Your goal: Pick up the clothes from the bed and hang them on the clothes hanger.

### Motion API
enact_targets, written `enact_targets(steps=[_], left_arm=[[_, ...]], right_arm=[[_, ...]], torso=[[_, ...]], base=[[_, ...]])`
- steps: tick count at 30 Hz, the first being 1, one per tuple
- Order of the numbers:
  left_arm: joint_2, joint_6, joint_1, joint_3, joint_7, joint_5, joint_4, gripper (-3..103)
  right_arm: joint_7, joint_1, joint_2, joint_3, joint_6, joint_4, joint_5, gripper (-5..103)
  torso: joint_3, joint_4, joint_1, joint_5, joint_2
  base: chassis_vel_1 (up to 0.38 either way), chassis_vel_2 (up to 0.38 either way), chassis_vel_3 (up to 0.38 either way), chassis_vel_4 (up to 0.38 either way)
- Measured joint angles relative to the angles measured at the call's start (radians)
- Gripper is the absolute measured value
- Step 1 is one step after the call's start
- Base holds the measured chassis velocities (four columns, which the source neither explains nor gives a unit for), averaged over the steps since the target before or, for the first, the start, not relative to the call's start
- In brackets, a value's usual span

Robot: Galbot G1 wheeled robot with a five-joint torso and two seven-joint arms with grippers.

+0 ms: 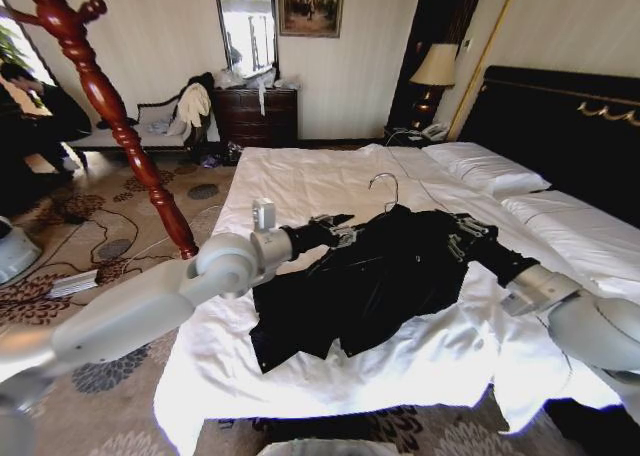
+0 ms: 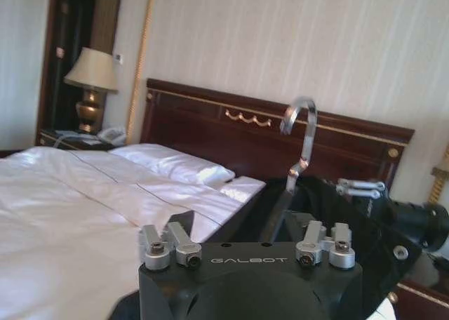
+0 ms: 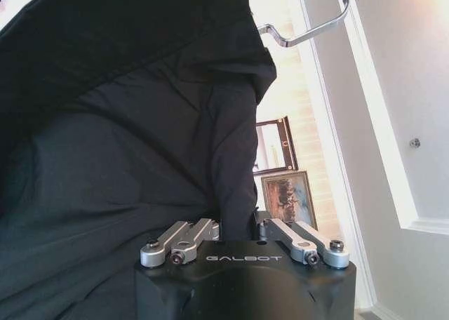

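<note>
Black cloth is the matter of this step: the jacket (image 1: 370, 276) is held at one shoulder, its hem lying on the white sheet near the foot edge of the bed (image 1: 300, 376). The left gripper (image 1: 335, 231) is at the garment's left shoulder; in the left wrist view its finger links stand spread wide, and no cloth is pinched. The right gripper (image 1: 468, 233) is at the other shoulder, and in the right wrist view its jaws are seen drawn together on a fold of the jacket. Between the two grippers the clothes hanger (image 1: 385, 188) appears already seated inside the shoulders, its silver wire hook rising clear above the collar. Farther off, the white pillows (image 1: 485, 166) lie against the black headboard (image 1: 560, 126) at the head of the bed.

The dressing of the hanger is judged to be done or nearly so, and the lifting stage is still to come. A hold on the hook or collar is called for next, then a lift clear of the sheet. A turn is then needed toward the red wooden coat stand (image 1: 110, 106) beside the left edge of the bed.
</note>
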Motion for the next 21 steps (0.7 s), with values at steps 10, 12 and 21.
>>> enact_targets(steps=[10,12,21], left_arm=[[0.167,-0.004,0.144,-0.226,0.040,-0.045,-0.039,100],[0.183,-0.007,0.169,-0.247,0.044,-0.043,-0.040,100],[0.266,-0.029,0.535,-0.467,0.086,0.073,-0.056,100]], right_arm=[[0.021,0.006,0.016,-0.006,0.011,-0.003,0.010,19],[0.021,0.006,0.018,-0.006,0.016,0.000,0.004,19],[0.030,-0.002,0.036,-0.001,0.016,0.021,0.018,19]], torso=[[0.000,0.0004,0.000,0.0000,0.000],[0.000,0.0002,0.000,0.0001,0.000],[0.000,0.0004,0.000,-0.0001,0.000]], base=[[0.000,0.000,0.000,0.000],[0.000,0.000,0.000,0.000],[0.000,0.000,0.000,0.000]])
